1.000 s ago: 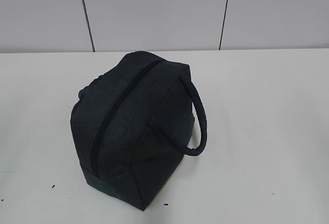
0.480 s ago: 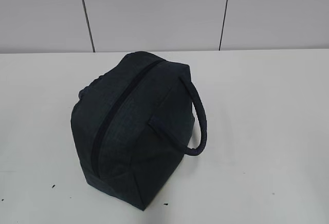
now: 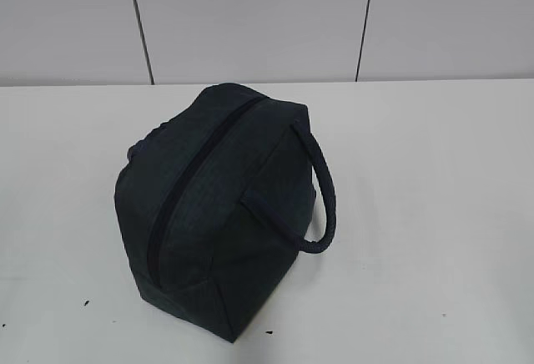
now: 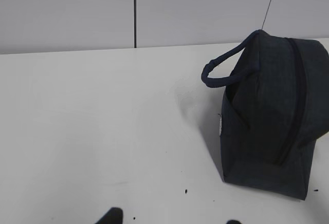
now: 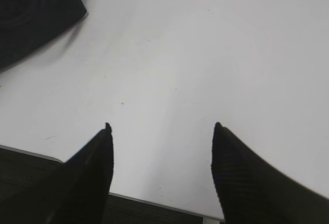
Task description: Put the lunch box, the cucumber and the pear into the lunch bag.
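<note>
The dark navy lunch bag (image 3: 213, 205) stands in the middle of the white table with its zipper closed along the top and one looped handle (image 3: 321, 193) hanging to the right. It also shows in the left wrist view (image 4: 272, 116) and, as a corner, in the right wrist view (image 5: 31, 13). The lunch box, cucumber and pear are not in view. My left gripper (image 4: 172, 220) shows only two fingertips far apart at the bottom edge, empty. My right gripper (image 5: 162, 127) is open and empty over the table's front edge. Neither gripper shows in the exterior view.
The white table (image 3: 434, 172) runs back to a pale panelled wall (image 3: 250, 22). Small dark specks (image 3: 85, 303) lie on the table near the front left. The table's front edge (image 5: 154, 203) shows between my right fingers.
</note>
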